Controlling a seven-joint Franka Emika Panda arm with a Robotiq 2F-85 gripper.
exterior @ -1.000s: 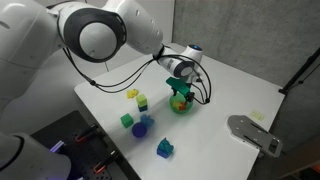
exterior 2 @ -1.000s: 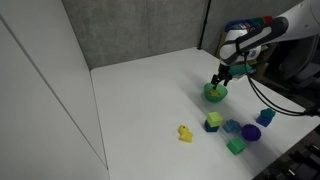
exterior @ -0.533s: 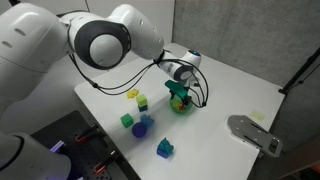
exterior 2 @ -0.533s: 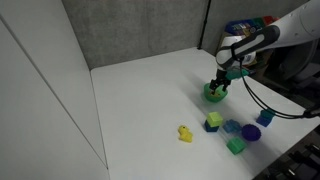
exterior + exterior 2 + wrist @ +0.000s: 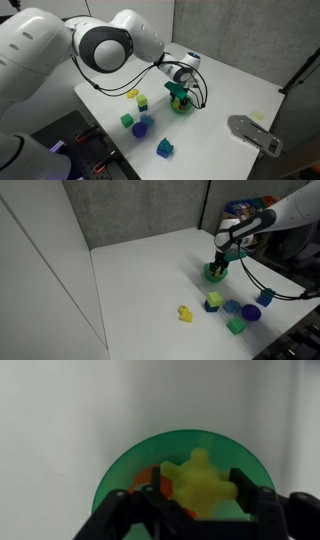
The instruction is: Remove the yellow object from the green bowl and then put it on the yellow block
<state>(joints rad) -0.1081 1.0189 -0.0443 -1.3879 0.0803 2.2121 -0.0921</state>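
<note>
The green bowl (image 5: 118, 472) stands on the white table, seen in both exterior views (image 5: 181, 105) (image 5: 213, 275). The yellow object (image 5: 200, 482), a knobbly toy piece, lies in it beside a small orange-red piece (image 5: 150, 479). My gripper (image 5: 202, 500) is lowered into the bowl, seen in both exterior views (image 5: 180, 93) (image 5: 220, 264). Its two fingers are closing around the yellow object. The yellow toy figure (image 5: 132, 94) (image 5: 185, 313) lies apart on the table, well away from the bowl.
A yellow-green block (image 5: 143, 102), a green cube (image 5: 127, 120), a blue-purple piece (image 5: 142, 127) and a blue-green piece (image 5: 165, 148) lie near the table's front. A grey device (image 5: 255, 135) lies on the table at its edge. A dark wall runs behind.
My gripper has come down a little into the green bowl around the yellow object. The blocks have not moved.
</note>
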